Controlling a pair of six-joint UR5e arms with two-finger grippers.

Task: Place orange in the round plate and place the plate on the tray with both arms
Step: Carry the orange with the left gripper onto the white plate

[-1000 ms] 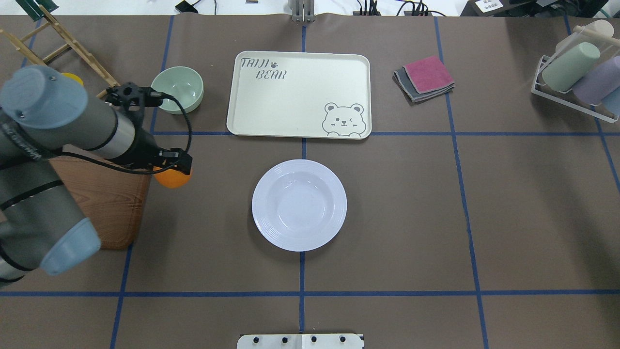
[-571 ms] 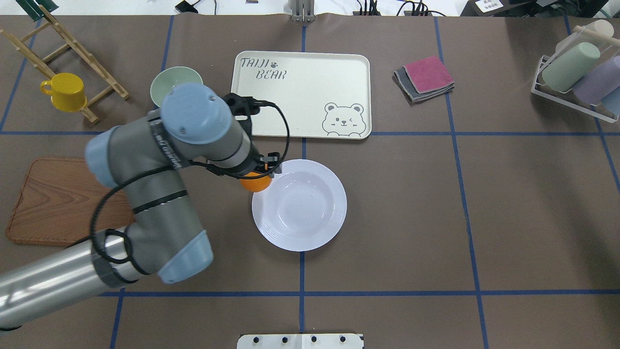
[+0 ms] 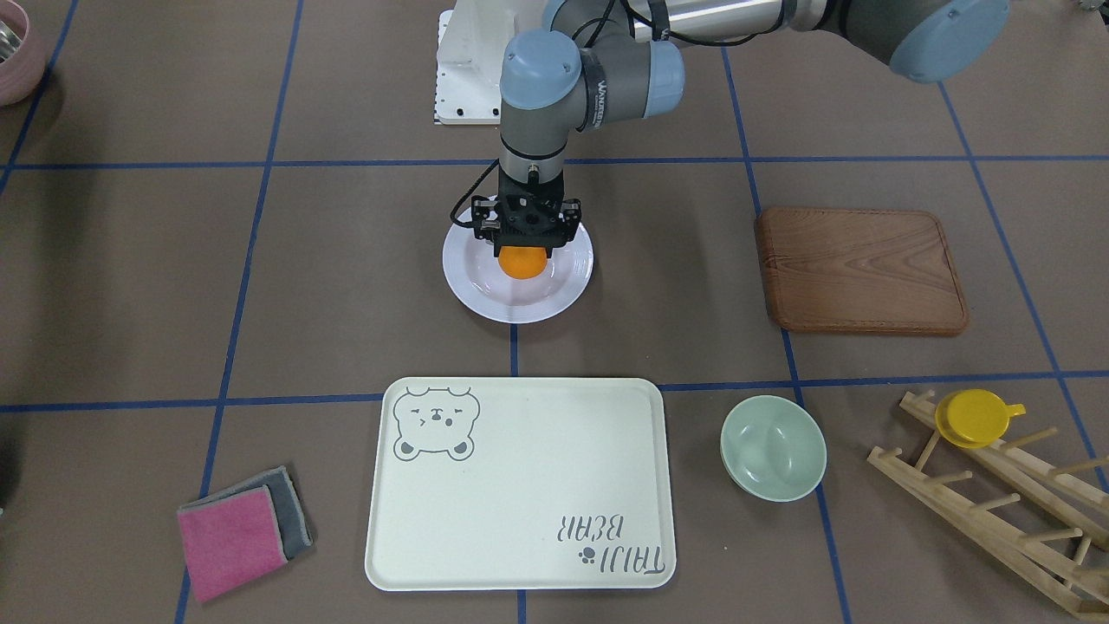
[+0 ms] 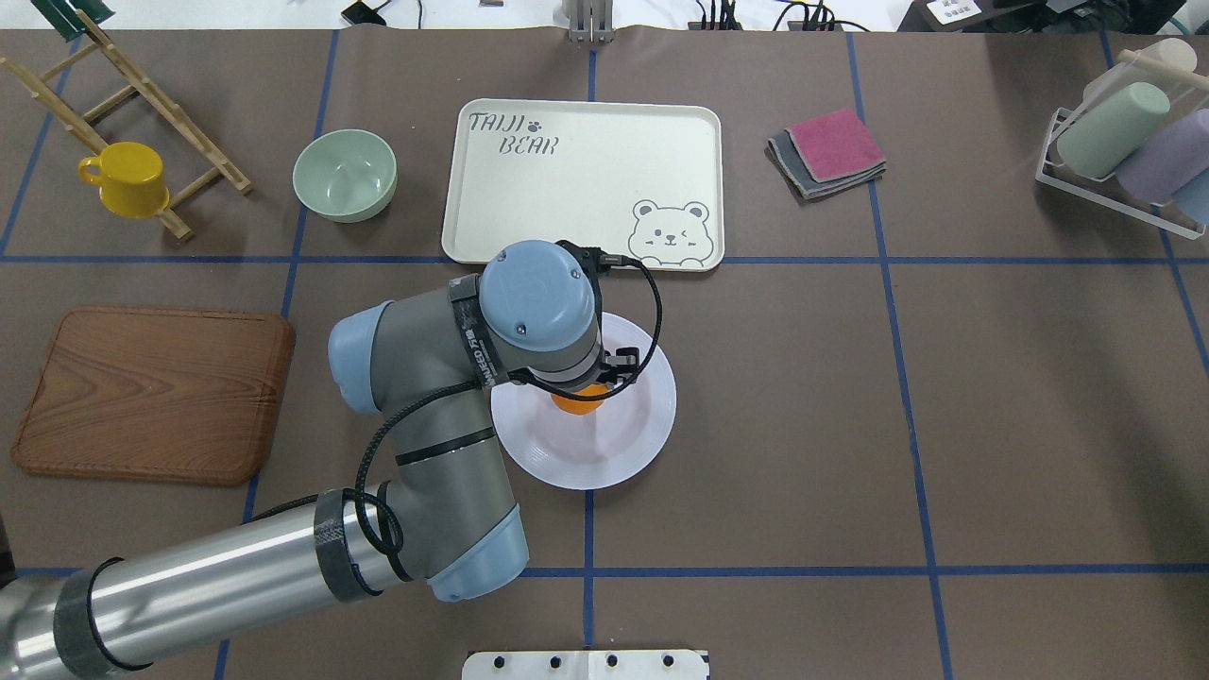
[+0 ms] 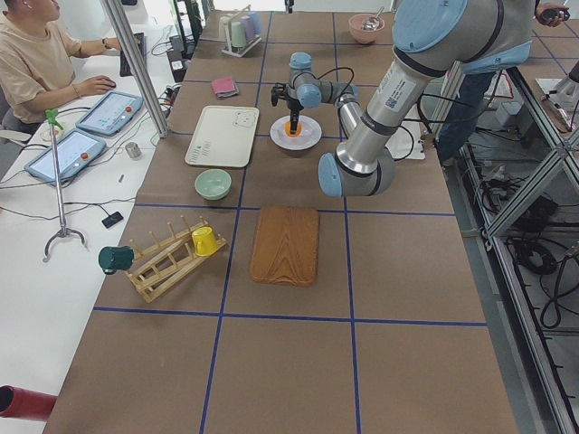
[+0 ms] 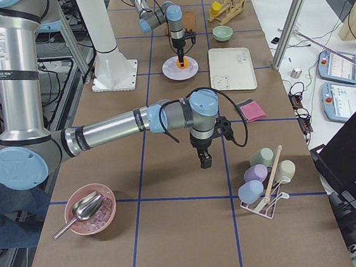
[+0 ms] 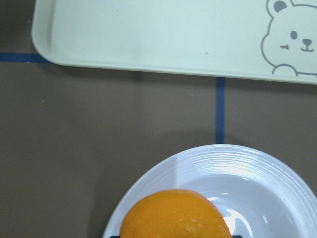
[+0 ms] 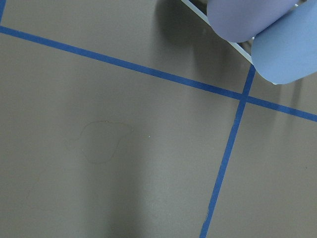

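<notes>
My left gripper point(image 3: 523, 253) is shut on the orange point(image 3: 522, 263) and points straight down over the sunken centre of the round plate point(image 3: 567, 290). I cannot tell if the fruit touches the plate. From overhead the wrist hides most of the orange point(image 4: 578, 399) above the plate point(image 4: 635, 436). The left wrist view has the orange point(image 7: 176, 216) at the bottom, the plate point(image 7: 262, 171) under it and the tray point(image 7: 158, 34) beyond. The cream tray point(image 4: 581, 184) lies bare, just past the plate. My right gripper point(image 6: 204, 161) hangs far off near the cup rack; I cannot tell its state.
A pale green bowl point(image 4: 344, 175) sits left of the tray and folded cloths point(image 4: 829, 151) to its right. A wooden board point(image 4: 151, 392) lies at the left, a yellow cup point(image 4: 127, 178) on a wooden rack behind it. A cup rack point(image 4: 1124, 142) stands far right.
My left arm swung right with the orange, from beside the wooden board to the plate's rim and then over the plate's centre.
</notes>
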